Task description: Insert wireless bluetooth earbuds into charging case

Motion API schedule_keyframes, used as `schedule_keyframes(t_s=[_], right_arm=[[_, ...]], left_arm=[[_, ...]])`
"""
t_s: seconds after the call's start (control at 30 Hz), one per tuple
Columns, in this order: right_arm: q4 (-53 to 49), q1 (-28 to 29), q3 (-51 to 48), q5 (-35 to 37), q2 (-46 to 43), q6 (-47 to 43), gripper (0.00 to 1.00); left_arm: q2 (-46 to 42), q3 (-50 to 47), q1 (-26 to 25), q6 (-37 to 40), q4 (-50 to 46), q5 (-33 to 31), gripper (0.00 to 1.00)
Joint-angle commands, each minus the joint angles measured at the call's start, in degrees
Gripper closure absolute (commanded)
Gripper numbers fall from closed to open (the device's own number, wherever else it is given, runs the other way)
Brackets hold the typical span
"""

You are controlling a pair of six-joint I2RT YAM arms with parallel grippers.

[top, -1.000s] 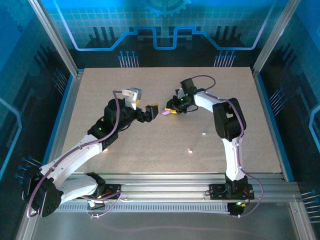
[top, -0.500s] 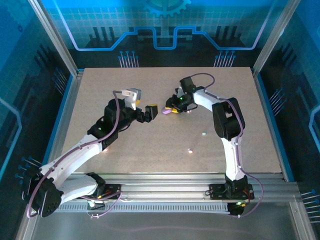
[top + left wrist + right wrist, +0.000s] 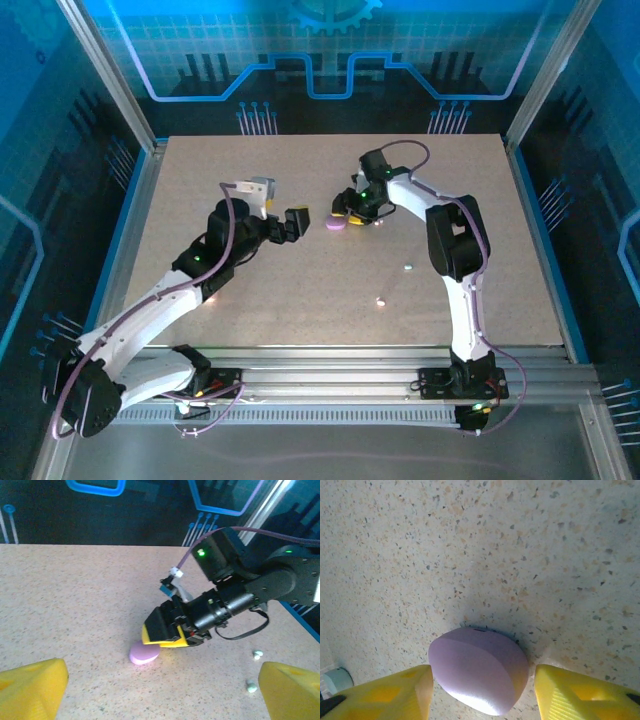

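While the right hand [image 3: 347, 214] sits low over the worktop [image 3: 200, 180], its yellow fingers [image 3: 385, 692] are spread apart, one on either side of the lilac case [image 3: 335, 224].

- Case: closed, lying flat on the worktop about midway between the left and right edges, somewhat nearer the far edge than the near one.
- Right hand: open, holding nothing. In the right wrist view the case lies between the fingertips. The left-side finger is just beside the case and a clear strip of worktop shows at the other. I cannot tell whether the nearer finger touches the shell.
- Left hand [image 3: 298, 221]: open wide and empty, raised off the worktop. It faces the case from the left-edge side and is near it but apart.
- Earbuds [image 3: 408, 266]: two pale nubs lie loose on the worktop, right of centre and closer to the near edge than the case. They are apart from each other, with one nearer the near edge. Both are well apart from the case and from either hand. The left wrist view shows them lower than the right hand's fingers and to their right.
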Motion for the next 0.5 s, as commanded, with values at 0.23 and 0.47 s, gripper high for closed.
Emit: schedule_keyframes(t_s=[0.23,0.47], right_arm=[[-2.0,1.7,-7.8,1.6,-20.8,-3.9,0.38],[1.2,3.3,-24.0,5.3,-41.4,-2.1,0.36]], left_arm=[[-0.8,2.3,4.5,-24.1,-21.4,-16.8,0.36],[-1.3,-3.3,14.8,-47.0,-38.1,-18.2,0.37]])
